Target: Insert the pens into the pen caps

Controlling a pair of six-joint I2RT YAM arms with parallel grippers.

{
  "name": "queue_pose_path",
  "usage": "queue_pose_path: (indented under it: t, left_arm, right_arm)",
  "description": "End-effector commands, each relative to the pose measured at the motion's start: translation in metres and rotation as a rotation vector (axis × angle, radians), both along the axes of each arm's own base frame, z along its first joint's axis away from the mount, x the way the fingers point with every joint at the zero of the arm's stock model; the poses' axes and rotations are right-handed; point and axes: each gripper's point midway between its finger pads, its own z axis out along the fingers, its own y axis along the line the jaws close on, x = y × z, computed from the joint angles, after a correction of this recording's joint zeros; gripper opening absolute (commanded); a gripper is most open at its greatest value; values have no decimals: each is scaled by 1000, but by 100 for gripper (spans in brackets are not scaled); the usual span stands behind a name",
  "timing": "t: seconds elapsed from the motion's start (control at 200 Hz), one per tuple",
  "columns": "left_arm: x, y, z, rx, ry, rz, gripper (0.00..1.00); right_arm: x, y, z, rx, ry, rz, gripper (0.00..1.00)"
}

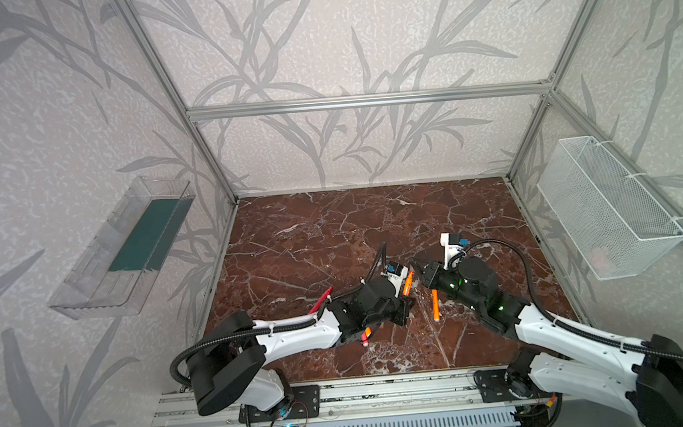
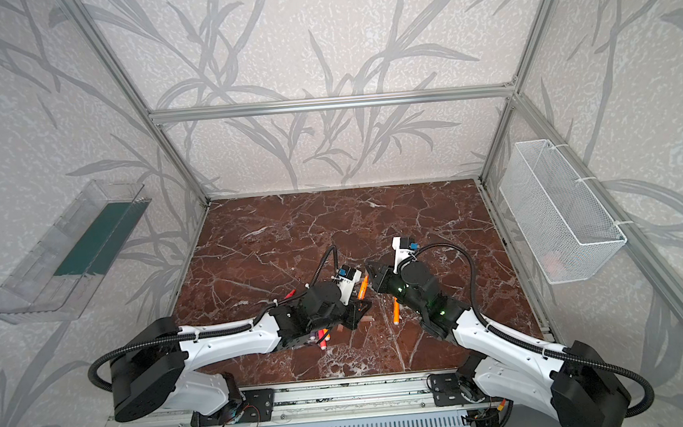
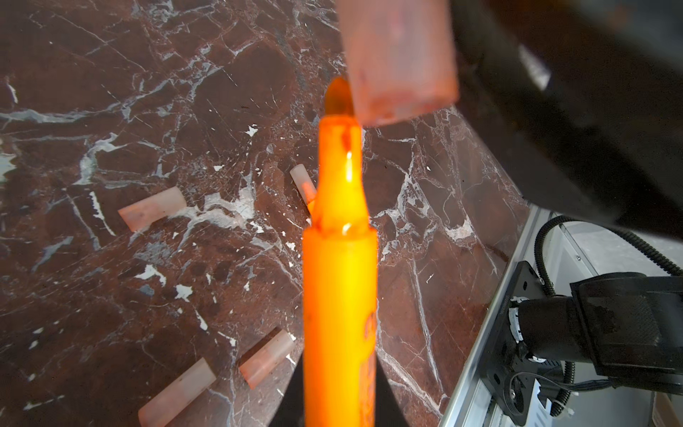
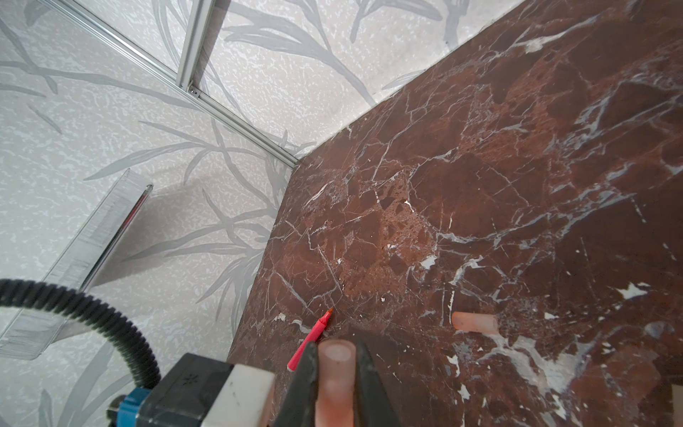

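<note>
My left gripper is shut on an orange pen, which rises steeply toward the right gripper. The right gripper is shut on a pale pink pen cap, with its open mouth facing the pen. In the left wrist view the pen's tip sits at the rim of that cap, outside it. Both top views show the held pen between the two grippers. Several loose caps lie on the marble. A second orange pen lies below the right gripper.
A red pen lies left of the grippers, and more pens show under the left arm. One loose cap lies apart. A clear tray hangs on the left wall, a white wire basket on the right.
</note>
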Motion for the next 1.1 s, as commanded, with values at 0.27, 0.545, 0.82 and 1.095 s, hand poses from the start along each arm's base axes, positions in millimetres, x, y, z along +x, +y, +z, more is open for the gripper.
queue_pose_path:
  t: [0.27, 0.545, 0.82, 1.095]
  left_arm:
    - [4, 2, 12, -21, -51, 11, 0]
    - [4, 4, 12, -22, -55, 18, 0]
    - [3, 5, 12, -24, -54, 14, 0]
    - [1, 7, 15, -32, -58, 13, 0]
  right_arm:
    - [-4, 4, -9, 22, 14, 11, 0]
    - [-5, 9, -13, 22, 20, 17, 0]
    - [2, -5, 0, 5, -16, -63, 0]
    - [10, 1, 11, 7, -36, -71, 0]
